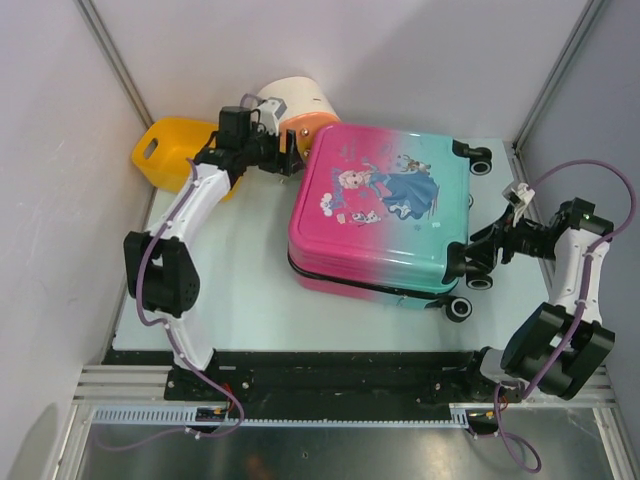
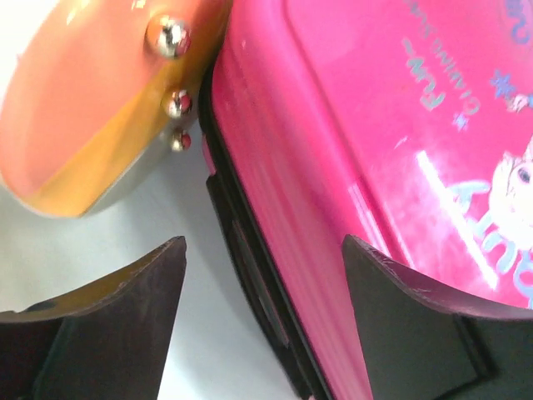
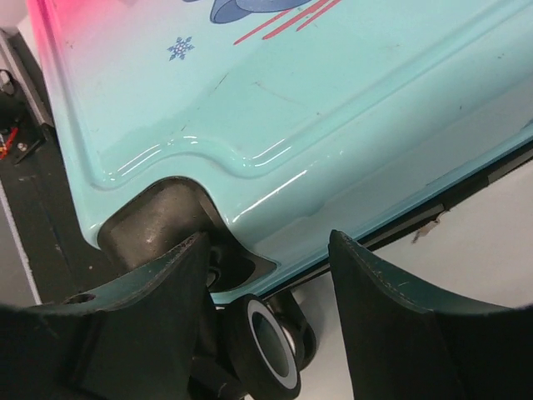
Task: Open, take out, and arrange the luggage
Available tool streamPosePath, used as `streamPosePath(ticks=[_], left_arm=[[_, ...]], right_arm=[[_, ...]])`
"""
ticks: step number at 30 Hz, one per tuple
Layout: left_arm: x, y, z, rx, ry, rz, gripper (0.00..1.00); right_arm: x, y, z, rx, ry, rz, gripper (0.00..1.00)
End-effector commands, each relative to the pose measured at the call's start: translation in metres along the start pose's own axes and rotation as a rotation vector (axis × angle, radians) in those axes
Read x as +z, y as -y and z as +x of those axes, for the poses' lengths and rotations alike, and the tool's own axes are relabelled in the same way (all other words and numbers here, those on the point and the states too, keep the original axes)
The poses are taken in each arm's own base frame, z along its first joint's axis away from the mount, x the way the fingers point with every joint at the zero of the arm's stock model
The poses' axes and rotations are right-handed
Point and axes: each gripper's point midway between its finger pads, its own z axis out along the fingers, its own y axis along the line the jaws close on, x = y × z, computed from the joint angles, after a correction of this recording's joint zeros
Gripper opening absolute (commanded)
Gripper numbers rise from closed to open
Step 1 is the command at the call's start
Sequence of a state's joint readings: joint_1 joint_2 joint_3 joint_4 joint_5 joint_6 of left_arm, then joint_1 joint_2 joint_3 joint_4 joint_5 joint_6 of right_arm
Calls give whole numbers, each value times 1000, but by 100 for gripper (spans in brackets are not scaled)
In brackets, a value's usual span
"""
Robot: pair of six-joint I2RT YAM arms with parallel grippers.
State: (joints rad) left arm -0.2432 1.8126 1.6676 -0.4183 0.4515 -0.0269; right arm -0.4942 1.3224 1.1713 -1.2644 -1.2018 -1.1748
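The luggage (image 1: 385, 215) lies flat in the middle of the table, its pink end to the left, its teal end to the right, the princess print facing up. My left gripper (image 1: 290, 160) is at its far pink corner. In the left wrist view this gripper (image 2: 264, 250) stands open astride the pink shell (image 2: 350, 125) and the black zip edge (image 2: 250, 250). My right gripper (image 1: 462, 262) is at the near teal corner. Seen from its own wrist, the right gripper (image 3: 266, 242) is open around that corner (image 3: 291, 100), just above a black wheel (image 3: 266, 350).
A cream-orange round drawer box (image 1: 300, 105) touches the suitcase's far left corner; its metal knobs (image 2: 169, 37) show in the left wrist view. A yellow basket (image 1: 170, 150) lies at the far left. Frame posts and walls close both sides. A black rail (image 1: 330, 385) runs along the near edge.
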Motion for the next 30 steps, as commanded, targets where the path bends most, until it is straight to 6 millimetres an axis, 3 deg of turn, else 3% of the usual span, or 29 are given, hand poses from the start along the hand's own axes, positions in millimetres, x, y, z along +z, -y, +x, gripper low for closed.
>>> streamPosePath(ticks=[1,3,6,7,10,13,20,24,25,26,27,30], left_arm=[[32,7,-9,5,24,19,78],[38,-6,-24,-6,62,-16,76],[45,-41,-39,-64,108,-100,74],[41,-63,-43,-86,125,-159,74],[36,-100,-58,-123,174,-233,74],[28,-121,-68,-107,201,-281,75],[-5,-148,-80,-82,239,-381,78],[-27,-144,-91,-30,262,-385,79],[-41,-129,-102,2,288,-348,78],[-40,-117,-90,9,261,-295,78],[-38,-90,-84,37,244,-175,78],[-44,-43,-65,59,214,-77,75]], right_arm=[[6,-51,20,215,-59,-134,64],[1,-46,25,219,-73,-102,64],[-4,-44,28,200,-92,-74,65],[-5,-44,28,190,-97,-66,65],[-8,-44,32,159,-119,-54,64],[-11,-43,33,113,-131,-40,65],[-24,-34,37,62,-142,33,61],[-25,-32,37,5,-146,39,60],[-25,-32,36,-8,-140,36,59],[-25,-32,36,-12,-140,36,59],[-25,-32,36,-15,-142,35,59],[-29,-28,39,-33,-158,54,59]])
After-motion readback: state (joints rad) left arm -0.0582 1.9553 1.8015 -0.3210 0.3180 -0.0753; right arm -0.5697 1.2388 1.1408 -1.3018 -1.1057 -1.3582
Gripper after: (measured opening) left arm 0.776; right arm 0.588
